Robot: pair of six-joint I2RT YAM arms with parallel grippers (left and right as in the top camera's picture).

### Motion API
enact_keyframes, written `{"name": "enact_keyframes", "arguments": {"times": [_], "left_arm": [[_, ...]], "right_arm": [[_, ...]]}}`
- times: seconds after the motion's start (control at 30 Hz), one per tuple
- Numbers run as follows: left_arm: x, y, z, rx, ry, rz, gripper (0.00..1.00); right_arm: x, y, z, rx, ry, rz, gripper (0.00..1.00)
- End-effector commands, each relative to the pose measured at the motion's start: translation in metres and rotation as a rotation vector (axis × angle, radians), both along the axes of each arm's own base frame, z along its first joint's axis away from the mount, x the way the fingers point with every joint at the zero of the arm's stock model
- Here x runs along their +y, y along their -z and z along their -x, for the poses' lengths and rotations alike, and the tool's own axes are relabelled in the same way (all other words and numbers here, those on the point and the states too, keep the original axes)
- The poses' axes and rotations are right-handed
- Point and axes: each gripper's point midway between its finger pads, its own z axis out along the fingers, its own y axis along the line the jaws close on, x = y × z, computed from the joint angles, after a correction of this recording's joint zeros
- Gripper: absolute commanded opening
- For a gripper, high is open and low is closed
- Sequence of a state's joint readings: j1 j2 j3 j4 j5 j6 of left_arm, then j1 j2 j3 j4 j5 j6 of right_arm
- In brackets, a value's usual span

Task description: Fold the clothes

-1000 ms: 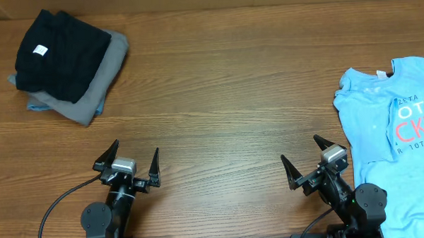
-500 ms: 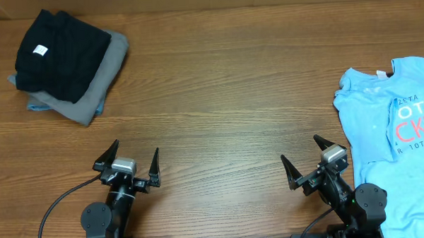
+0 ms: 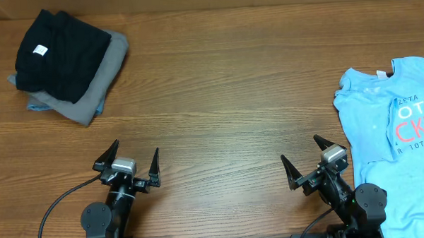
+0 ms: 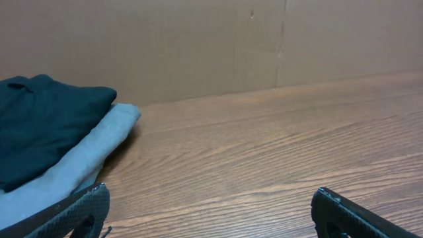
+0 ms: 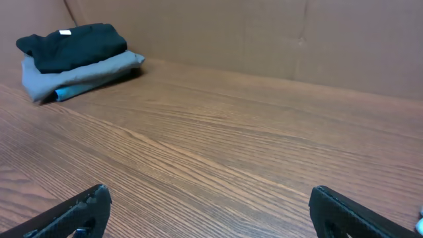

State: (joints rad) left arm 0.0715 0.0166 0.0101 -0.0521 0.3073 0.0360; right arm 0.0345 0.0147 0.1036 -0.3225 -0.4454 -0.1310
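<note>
left gripper (image 3: 135, 153) and right gripper (image 3: 299, 149) sat at the near edge of the counter (image 3: 225, 97), both spread wide, holding nothing. black t-shirt (image 3: 57, 45) was folded on top of a grey garment (image 3: 101, 77) far left, which looked done. light blue printed tee (image 3: 378, 120) lay flat at the right edge, so i'd guess that one's next, with the right gripper still open and empty.
</note>
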Motion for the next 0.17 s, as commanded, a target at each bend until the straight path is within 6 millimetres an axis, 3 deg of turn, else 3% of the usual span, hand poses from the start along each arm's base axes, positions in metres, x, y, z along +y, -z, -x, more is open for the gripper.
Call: {"name": "enact_keyframes", "arguments": {"times": [0.0, 0.13], "left_arm": [[-0.0011, -0.0012, 0.0004, -0.015, 0.004, -0.017, 1.0], [-0.0011, -0.0012, 0.0004, -0.015, 0.004, -0.017, 1.0]], "right_arm": [[0.0012, -0.0017, 0.0007, -0.011, -0.006, -0.005, 1.0], [0.0012, -0.0017, 0.0007, -0.011, -0.006, -0.005, 1.0]]}}
